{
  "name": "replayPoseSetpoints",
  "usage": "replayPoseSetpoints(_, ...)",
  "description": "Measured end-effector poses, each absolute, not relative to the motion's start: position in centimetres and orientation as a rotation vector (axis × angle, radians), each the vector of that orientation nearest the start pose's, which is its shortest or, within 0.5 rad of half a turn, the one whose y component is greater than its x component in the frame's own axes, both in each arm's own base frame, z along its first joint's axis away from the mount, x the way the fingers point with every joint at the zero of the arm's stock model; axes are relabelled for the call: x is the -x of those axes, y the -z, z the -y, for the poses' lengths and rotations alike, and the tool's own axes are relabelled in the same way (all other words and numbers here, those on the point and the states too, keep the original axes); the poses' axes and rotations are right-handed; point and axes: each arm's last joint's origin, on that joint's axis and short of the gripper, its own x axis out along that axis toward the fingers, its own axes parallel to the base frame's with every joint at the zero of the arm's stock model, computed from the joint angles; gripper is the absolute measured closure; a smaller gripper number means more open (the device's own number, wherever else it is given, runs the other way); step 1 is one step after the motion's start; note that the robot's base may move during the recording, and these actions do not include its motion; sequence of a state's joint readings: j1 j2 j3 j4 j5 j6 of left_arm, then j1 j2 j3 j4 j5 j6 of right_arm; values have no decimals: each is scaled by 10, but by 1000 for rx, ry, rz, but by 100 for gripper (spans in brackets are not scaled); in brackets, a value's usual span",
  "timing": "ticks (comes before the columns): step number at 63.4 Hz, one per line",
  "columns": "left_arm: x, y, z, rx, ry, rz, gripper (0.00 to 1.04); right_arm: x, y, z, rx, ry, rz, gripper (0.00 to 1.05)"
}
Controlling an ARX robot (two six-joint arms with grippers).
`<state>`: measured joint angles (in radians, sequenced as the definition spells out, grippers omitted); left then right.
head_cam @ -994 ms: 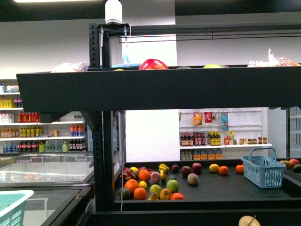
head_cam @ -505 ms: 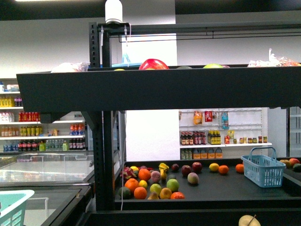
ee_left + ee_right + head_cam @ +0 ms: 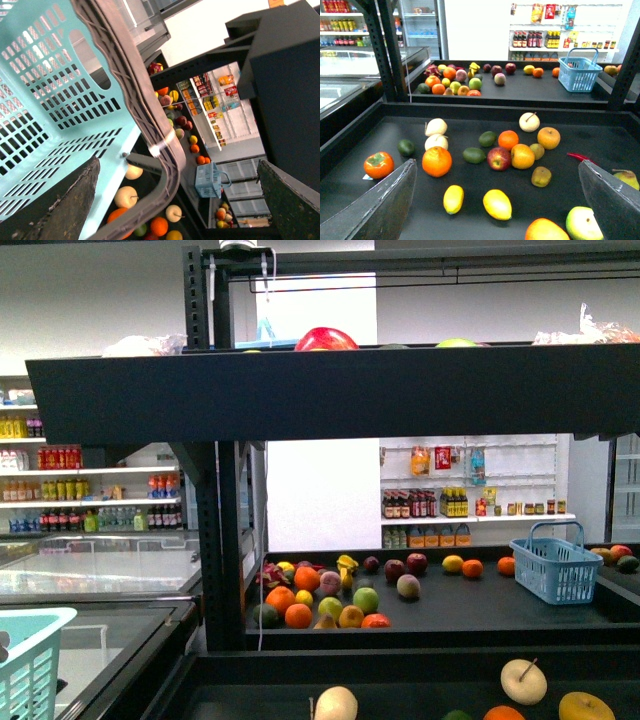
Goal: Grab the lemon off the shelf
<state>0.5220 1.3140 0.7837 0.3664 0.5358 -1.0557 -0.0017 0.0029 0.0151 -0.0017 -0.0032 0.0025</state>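
Since the front view has dipped over the last second, the shelf's (image 3: 330, 390) upper tier now sits higher in frame. The near tray (image 3: 420, 698) has come into sight at six o'clock, carrying pale and orange fruit that was cut off before. Judgement: the aim is settling on that tray, and no reach has begun.

The lemon (image 3: 497, 204) is a yellow oval lying on the near tray in the right wrist view. A slimmer yellow fruit (image 3: 453, 198) lies just beside it, and which of the two is the true lemon cannot be fixed firmly. Neither shows in the front view.

The right gripper (image 3: 496, 164) has its jaws wide apart and is empty, with the lemon at roughly its twelve o'clock.

The left gripper (image 3: 177, 162) is also spread. The teal basket's (image 3: 60, 90) grey handle (image 3: 145, 100) crosses between its jaws, and contact cannot be confirmed.
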Motion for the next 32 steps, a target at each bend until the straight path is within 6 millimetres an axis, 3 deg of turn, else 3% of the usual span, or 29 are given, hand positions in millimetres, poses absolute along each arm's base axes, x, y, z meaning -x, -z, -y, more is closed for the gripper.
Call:
replayPoseSetpoints(14, -300, -262, -159, 1313, -87, -127, 8, -97, -168, 0, -2, -2, 10, 7)
replayPoseSetpoints(32, -344, -256, -163, 1393, -79, -146, 8, -97, -168, 0, -2, -2, 10, 7)
